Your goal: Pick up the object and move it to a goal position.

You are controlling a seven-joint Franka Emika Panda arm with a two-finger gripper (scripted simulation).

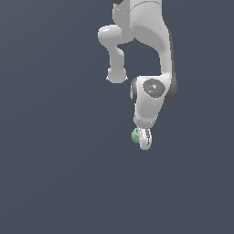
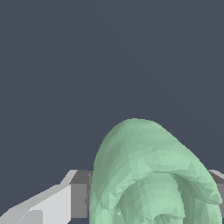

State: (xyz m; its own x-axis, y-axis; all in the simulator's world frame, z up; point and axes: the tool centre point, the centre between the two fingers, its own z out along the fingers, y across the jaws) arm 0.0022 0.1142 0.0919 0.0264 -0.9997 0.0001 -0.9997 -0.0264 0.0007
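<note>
In the exterior view, the white arm (image 1: pixel 151 55) comes down from the top edge of the picture, and its wrist points downward near the middle. At its lower end is the tool (image 1: pixel 144 140), small and pale. The lump (image 1: pixel 135 135) is a small green shape that touches the tool on the exterior view's left side. Only a part of the lump shows; the rest is hidden behind the tool. The fingers are too small here to tell apart, so from this view I cannot tell how wide they stand. All around is a plain dark blue-grey ground (image 1: pixel 55 173), and I cannot tell from this view whether the lump rests on it or is above it.

In the wrist view, the lump (image 2: pixel 148 175) is very close to the camera and fills much of the picture. It is pale green, with many small flat facets and curled, spiral-like folds. A grey finger (image 2: pixel 78 192) shows on one side of it, directly against its edge, and a small piece of another grey part shows on the opposite side. So the lump sits between the two fingers, and the tool appears closed on it. Behind is the same dark ground (image 2: pixel 109 57).
</note>
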